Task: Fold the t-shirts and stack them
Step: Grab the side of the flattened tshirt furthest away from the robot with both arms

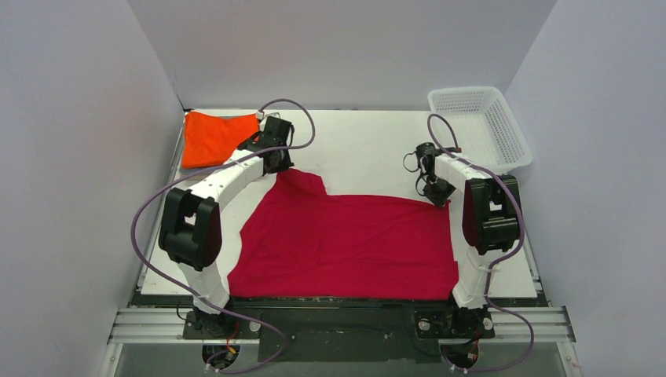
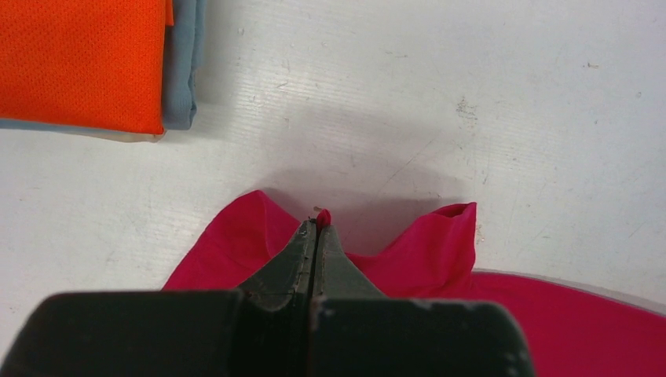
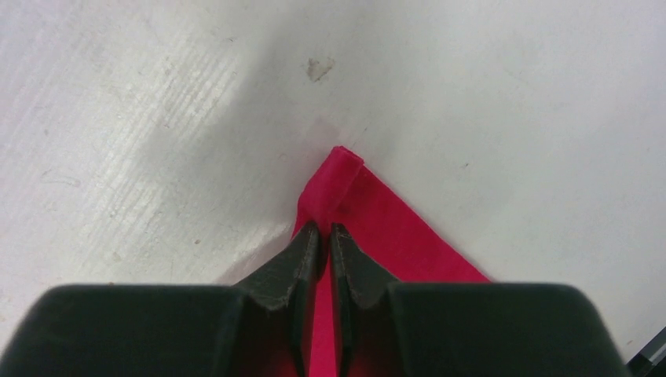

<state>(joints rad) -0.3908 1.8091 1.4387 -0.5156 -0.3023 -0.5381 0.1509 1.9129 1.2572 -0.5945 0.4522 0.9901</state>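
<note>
Item: large crimson-red cloth t-shirt (image 1: 345,243), laid flat on the white table (image 1: 361,149). We find the left gripper (image 2: 316,232) pressed together on a fold at the shirt's 11 o'clock corner, and the right gripper (image 3: 324,236) pinching its 1 o'clock corner. A folded bright orange tee (image 1: 216,137) lies at 10 o'clock on the table. The left wrist view shows a grey-blue tee (image 2: 182,71) beneath it.

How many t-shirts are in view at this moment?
3 clearly: the red t-shirt spread across the middle; the orange t-shirt folded at the far left; the grey-blue t-shirt beneath it. A pale edge under that pile may be a fourth.
</note>
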